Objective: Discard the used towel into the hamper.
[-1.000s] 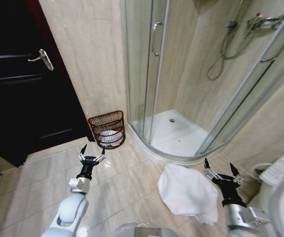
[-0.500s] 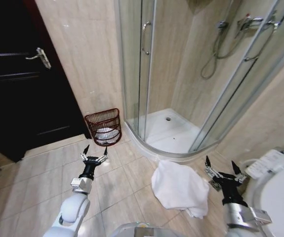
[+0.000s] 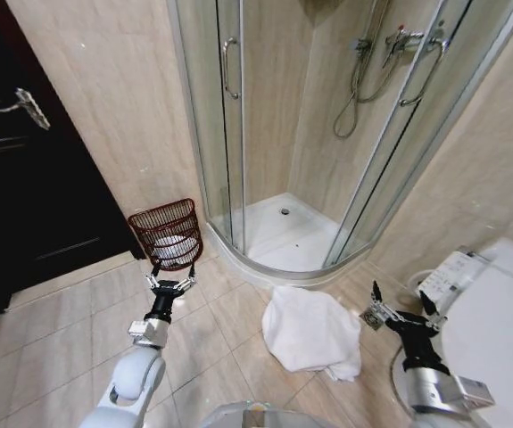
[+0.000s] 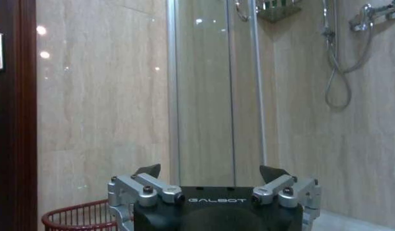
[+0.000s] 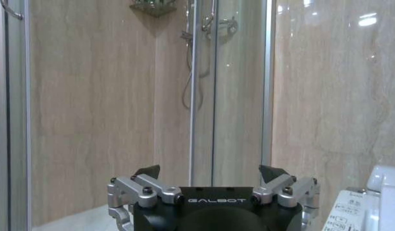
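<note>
Left gripper [image 3: 169,278] hung over the tiled floor [image 3: 51,339] with its fingers spread and nothing between them; I read the same released state in the left wrist view, where the two fingertips stood well apart on either side of the body marked GALBOT [image 4: 213,175]. Directly ahead of that gripper, near its fingertips but apart from them, stood the hamper [image 3: 167,234], a dark reddish-brown openwork basket with its flat back toward the beige wall [image 3: 104,107]. Something white lay inside it; I could not tell what. From the left wrist camera the hamper's rim [image 4: 78,216] showed low, beside the gripper, next to the dark door [image 3: 24,196].

Right gripper [image 3: 402,306] was likewise released, fingers splayed and empty, held over the floor on my right. The right wrist view confirmed the gap between its fingertips [image 5: 210,175]. The towel [image 3: 312,332], white and crumpled in a heap, lay on the tiles between the two grippers, closer to the right one and just inboard of it, touching neither. It lay well apart from the hamper.

Ahead of the towel ran the curved base of the shower cubicle [image 3: 283,227], its glass doors open. Beside the right gripper, on its outer side, stood the toilet [image 3: 497,312].
</note>
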Available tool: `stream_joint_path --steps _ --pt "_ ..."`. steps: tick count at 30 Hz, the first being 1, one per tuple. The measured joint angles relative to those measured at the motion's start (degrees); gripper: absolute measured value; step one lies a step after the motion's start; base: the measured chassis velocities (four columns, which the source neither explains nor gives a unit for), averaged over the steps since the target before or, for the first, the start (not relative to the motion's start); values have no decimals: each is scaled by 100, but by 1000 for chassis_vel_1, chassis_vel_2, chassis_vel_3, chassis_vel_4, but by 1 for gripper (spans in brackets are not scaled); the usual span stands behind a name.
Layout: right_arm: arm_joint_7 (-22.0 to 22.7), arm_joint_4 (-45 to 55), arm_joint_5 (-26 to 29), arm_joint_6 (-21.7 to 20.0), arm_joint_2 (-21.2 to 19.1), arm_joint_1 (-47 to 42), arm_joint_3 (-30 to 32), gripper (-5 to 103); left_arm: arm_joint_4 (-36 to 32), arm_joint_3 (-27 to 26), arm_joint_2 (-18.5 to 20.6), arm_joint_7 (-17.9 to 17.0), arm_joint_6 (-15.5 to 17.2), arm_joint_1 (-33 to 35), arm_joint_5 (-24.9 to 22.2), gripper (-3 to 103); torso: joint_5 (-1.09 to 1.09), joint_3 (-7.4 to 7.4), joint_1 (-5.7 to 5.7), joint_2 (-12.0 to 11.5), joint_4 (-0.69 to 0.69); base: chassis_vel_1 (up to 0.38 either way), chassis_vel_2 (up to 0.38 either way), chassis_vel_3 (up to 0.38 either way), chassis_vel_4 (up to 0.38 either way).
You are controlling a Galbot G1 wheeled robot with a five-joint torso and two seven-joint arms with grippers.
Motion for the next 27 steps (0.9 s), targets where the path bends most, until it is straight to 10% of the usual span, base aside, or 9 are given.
stream_joint_path --steps 27 --pt "90 59 17 -5 0 50 20 100 -127 -1 -66 47 180 -47 26 100 0 248 159 409 0 0 0 0 0"
